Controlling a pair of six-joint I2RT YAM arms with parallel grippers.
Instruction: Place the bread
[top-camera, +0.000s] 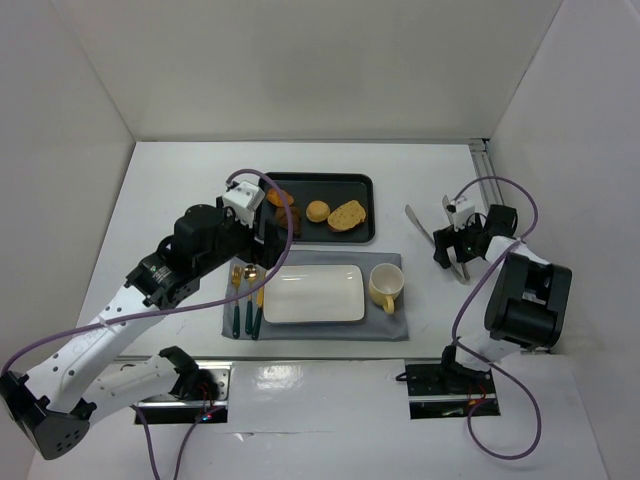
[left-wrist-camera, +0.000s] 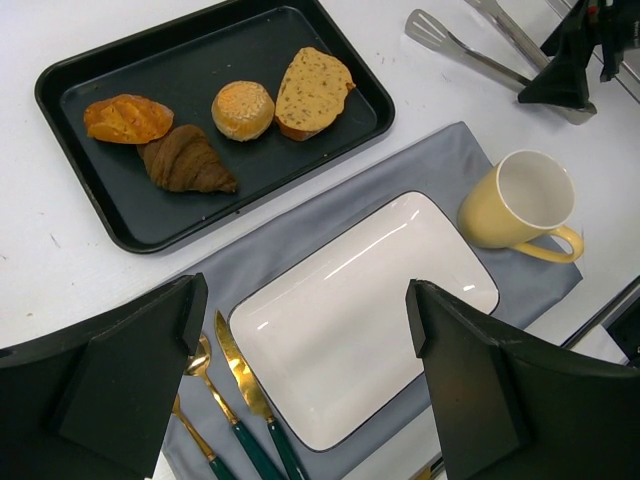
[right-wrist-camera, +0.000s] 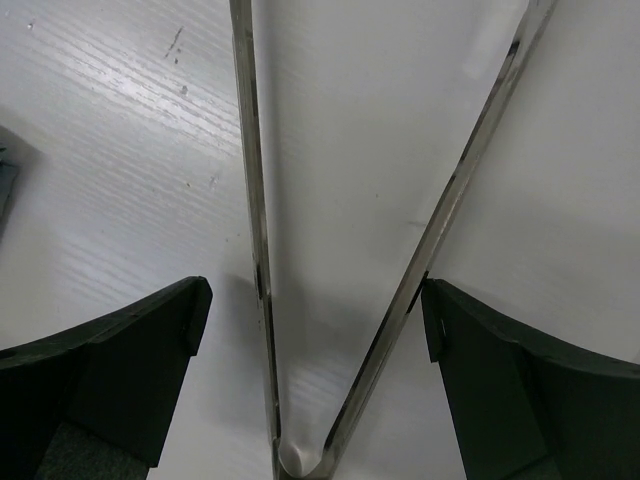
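Note:
The bread, a small dark-brown croissant (left-wrist-camera: 187, 162), lies at the left of the black tray (left-wrist-camera: 70, 70). In the top view it (top-camera: 292, 222) is partly hidden by my left gripper (top-camera: 268, 240). That gripper (left-wrist-camera: 300, 310) is open and empty, hovering above the left end of the white rectangular plate (left-wrist-camera: 360, 310), short of the tray. My right gripper (right-wrist-camera: 315, 310) is open low over the table, its jaws on either side of a pair of steel tongs (right-wrist-camera: 250, 200) near their hinge.
The tray (top-camera: 360, 185) also holds an orange pastry (left-wrist-camera: 127, 117), a round golden bun (left-wrist-camera: 243, 109) and a tan slice (left-wrist-camera: 312, 90). A grey placemat (left-wrist-camera: 440, 160) carries the plate (top-camera: 313, 293), a yellow cup (left-wrist-camera: 520, 200) and gold cutlery (left-wrist-camera: 240, 390). The tongs (top-camera: 420, 222) lie right of the tray.

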